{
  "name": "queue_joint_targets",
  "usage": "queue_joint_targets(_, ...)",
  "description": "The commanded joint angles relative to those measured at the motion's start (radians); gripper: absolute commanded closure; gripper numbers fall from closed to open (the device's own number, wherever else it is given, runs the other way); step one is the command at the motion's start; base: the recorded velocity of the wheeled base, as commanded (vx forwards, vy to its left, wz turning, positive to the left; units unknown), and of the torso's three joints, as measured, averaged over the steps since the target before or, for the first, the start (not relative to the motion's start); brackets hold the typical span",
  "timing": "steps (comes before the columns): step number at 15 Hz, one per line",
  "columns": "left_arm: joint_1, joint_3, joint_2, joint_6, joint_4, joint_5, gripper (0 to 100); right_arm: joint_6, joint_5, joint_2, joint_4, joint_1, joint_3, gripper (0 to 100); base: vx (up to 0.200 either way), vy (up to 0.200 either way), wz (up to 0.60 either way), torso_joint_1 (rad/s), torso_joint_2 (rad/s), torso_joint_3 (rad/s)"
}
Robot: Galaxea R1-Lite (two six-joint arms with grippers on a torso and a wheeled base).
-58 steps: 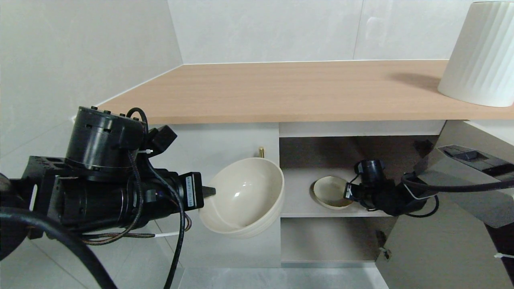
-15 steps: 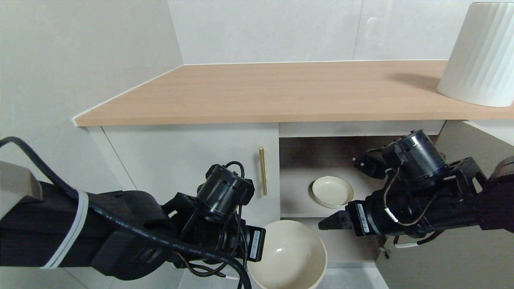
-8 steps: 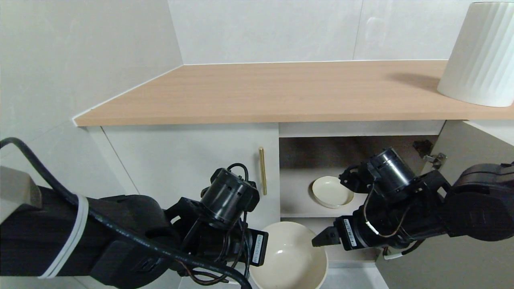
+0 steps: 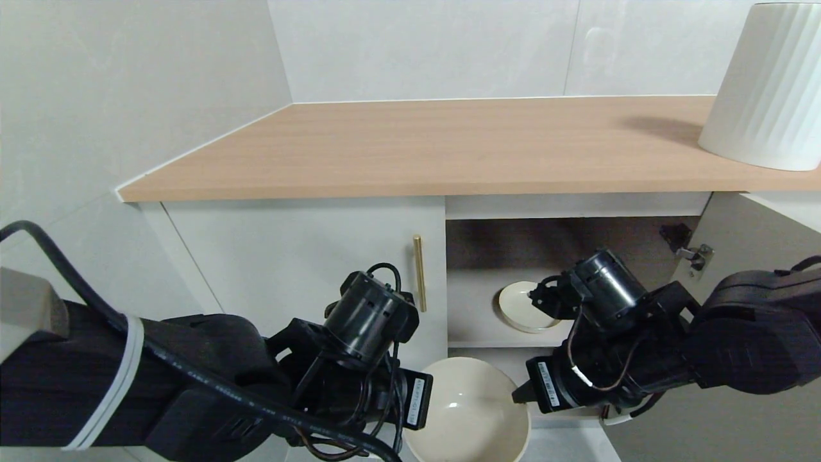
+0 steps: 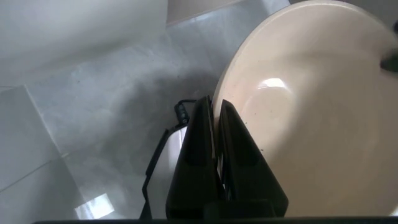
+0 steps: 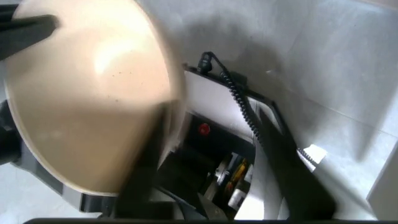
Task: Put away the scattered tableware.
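1. The left gripper point(image 5: 216, 111) has its fingers pressed narrow on the rim of the cream bowl point(image 4: 465, 414), one finger inside and one outside. It holds the bowl low in front of the open cabinet, lower than the shelf point(image 4: 471, 321), with the mouth turned upward.
2. The right gripper point(image 4: 518, 394) is at the opposite rim of the bowl. In the right wrist view its fingers stand wide apart, and the rim seems to lie between them. I judge it has no grip yet.
3. Risk, a slip: the bowl hangs from one thin pinch on a smooth glazed rim. If the left fingers let go before the right ones close fully, the bowl may fall to the floor and break.
4. Risk, a twist: if both grippers hold and pull in different directions, the rim can be levered out of one grip.
5. Risk, a knock: the small plate point(image 4: 516, 311) already lies on the shelf, just behind the right wrist. If the bowl goes in too high or too quickly, it could hit the plate or the shelf edge.
6. Count of tableware: one bowl, one small plate.
7. Count of other things: two cabinet doors, the closed one point(image 4: 288, 256) with one gold handle point(image 4: 419, 273) and the open one point(image 4: 737, 224); one wooden countertop point(image 4: 449, 141); one white ribbed vessel point(image 4: 766, 90) on it.
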Motion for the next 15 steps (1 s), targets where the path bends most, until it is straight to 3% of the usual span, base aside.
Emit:
queue_joint_targets(1,-0.001,0.001,-0.001,-0.001,0.002,0.001,100,0.001,-0.002,0.007,0.002,0.009,0.001,100,0.0,0.0,0.0,0.0,0.0,0.0)
queue_joint_targets(11,0.001,0.01,-0.011,-0.001,0.001,0.003,100,0.001,-0.002,0.013,0.002,0.009,0.001,100,0.0,0.0,0.0,0.0,0.0,0.0)
queue_joint_targets(12,0.001,0.017,-0.017,-0.002,-0.027,0.001,0,0.0,-0.002,0.016,0.002,0.009,0.003,100,0.0,0.0,0.0,0.0,0.0,0.0)
queue_joint_targets(15,-0.001,0.024,-0.018,-0.005,-0.05,0.003,0,0.001,-0.002,0.019,0.002,0.009,0.003,100,0.0,0.0,0.0,0.0,0.0,0.0)
